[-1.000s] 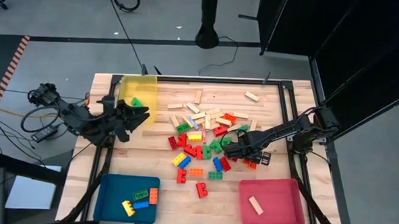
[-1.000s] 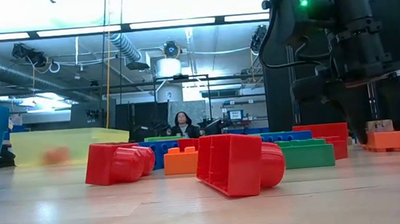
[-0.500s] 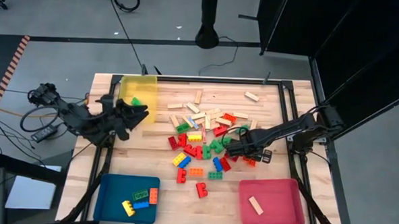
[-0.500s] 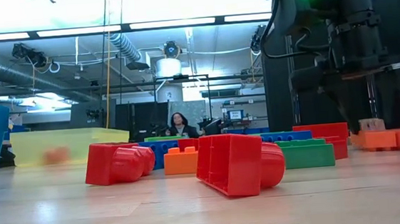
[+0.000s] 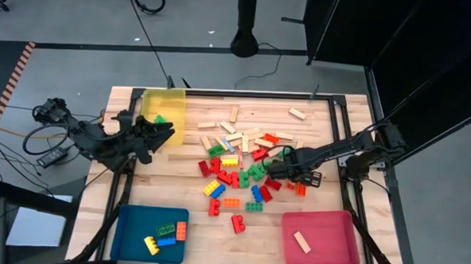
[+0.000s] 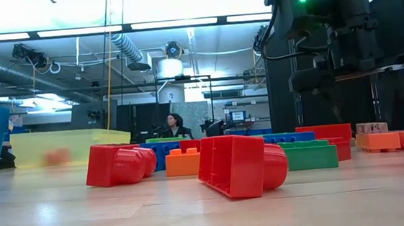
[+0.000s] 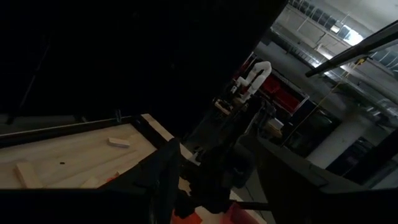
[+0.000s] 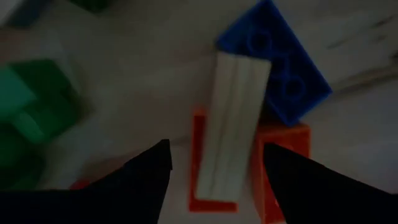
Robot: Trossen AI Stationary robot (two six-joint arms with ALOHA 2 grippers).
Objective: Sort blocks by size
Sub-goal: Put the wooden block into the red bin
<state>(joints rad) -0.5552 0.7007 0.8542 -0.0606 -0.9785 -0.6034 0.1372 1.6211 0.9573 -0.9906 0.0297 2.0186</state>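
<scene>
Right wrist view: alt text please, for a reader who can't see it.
A pale wooden bar lies across an orange brick, one end against a blue studded brick, seen between the right gripper's two dark open fingers. Green bricks sit off to one side on the wooden table.

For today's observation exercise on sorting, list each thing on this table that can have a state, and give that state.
Right gripper: open, above the block pile, holding nothing.
Left gripper: open, empty, beside the yellow tray.
Wooden bar: lying across an orange brick.
Yellow tray: holds one green block.
Blue tray: holds a few bricks.
Pink tray: holds one wooden bar.
</scene>
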